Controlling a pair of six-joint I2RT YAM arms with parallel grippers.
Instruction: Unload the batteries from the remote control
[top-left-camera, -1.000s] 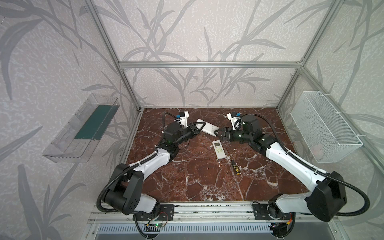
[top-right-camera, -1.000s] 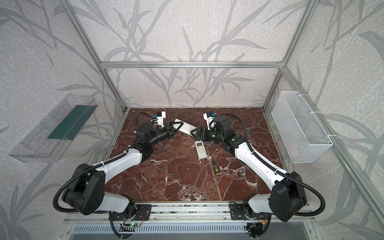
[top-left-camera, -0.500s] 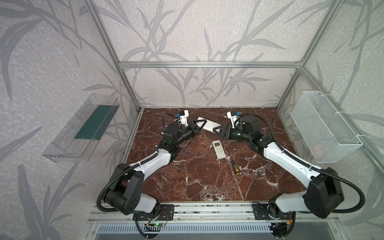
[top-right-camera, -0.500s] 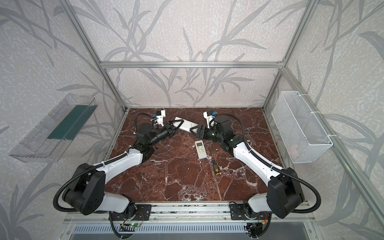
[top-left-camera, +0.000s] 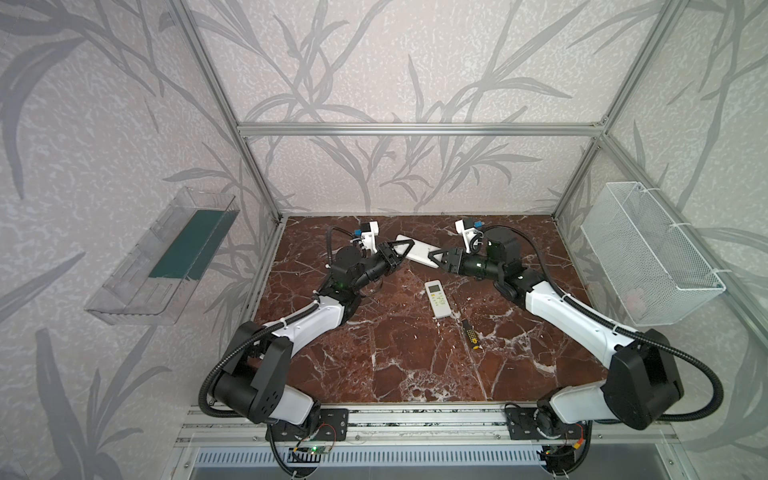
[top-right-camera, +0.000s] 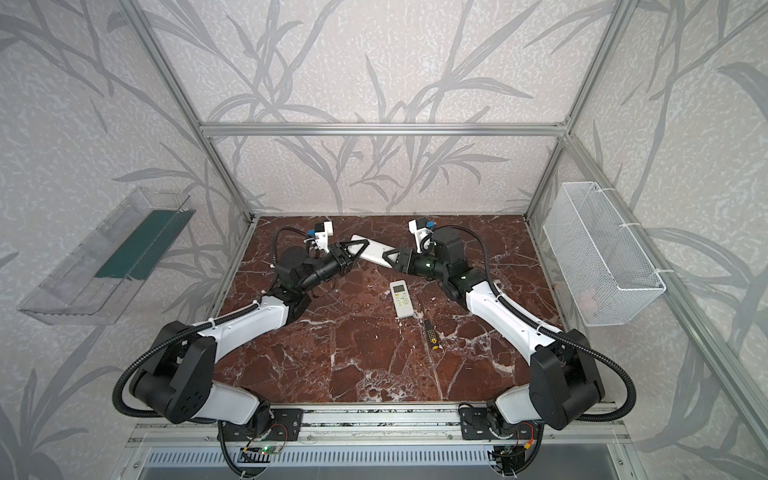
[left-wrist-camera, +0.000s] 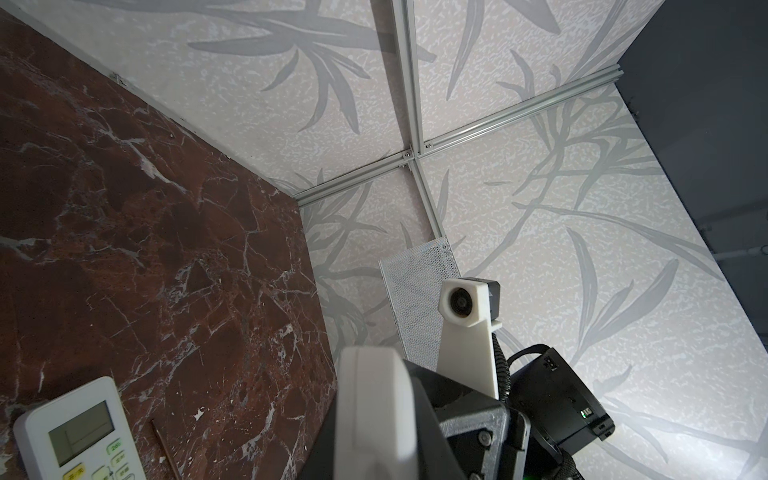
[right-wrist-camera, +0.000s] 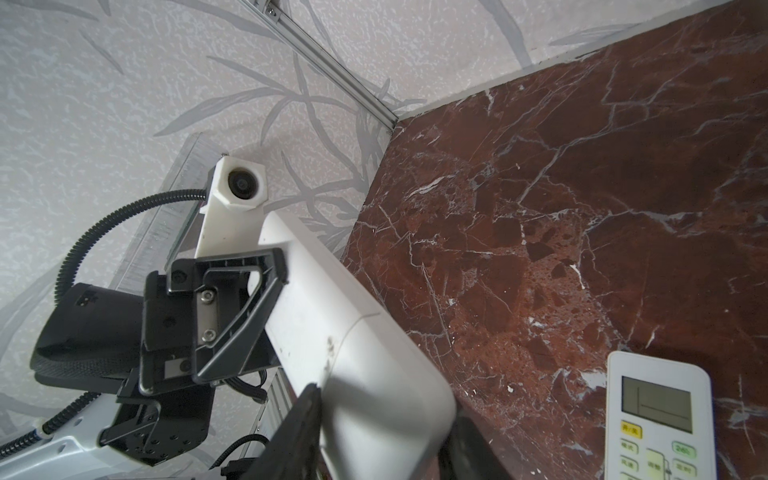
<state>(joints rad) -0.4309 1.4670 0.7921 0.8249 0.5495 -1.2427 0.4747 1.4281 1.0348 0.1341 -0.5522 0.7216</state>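
Note:
A long white remote control (top-left-camera: 417, 251) (top-right-camera: 376, 249) hangs above the back of the marble floor, bridging both arms. My left gripper (top-left-camera: 401, 253) is shut on its left end, across the thin sides (left-wrist-camera: 370, 399). My right gripper (top-left-camera: 434, 257) (right-wrist-camera: 382, 449) is closing on the other end, one jaw against each long edge. The right wrist view shows the remote's plain back (right-wrist-camera: 332, 332) with a cover seam across it. The batteries are hidden.
A second white remote with a display (top-left-camera: 438, 299) (right-wrist-camera: 660, 415) lies face up on the floor, below the held one. A black-and-yellow screwdriver (top-left-camera: 469, 332) lies just in front of it. A wire basket (top-left-camera: 648, 257) hangs on the right wall, a clear tray (top-left-camera: 166, 257) on the left wall.
My right gripper has stayed at the free end of the held remote and its jaws have closed in on it. The left gripper has kept its grip.

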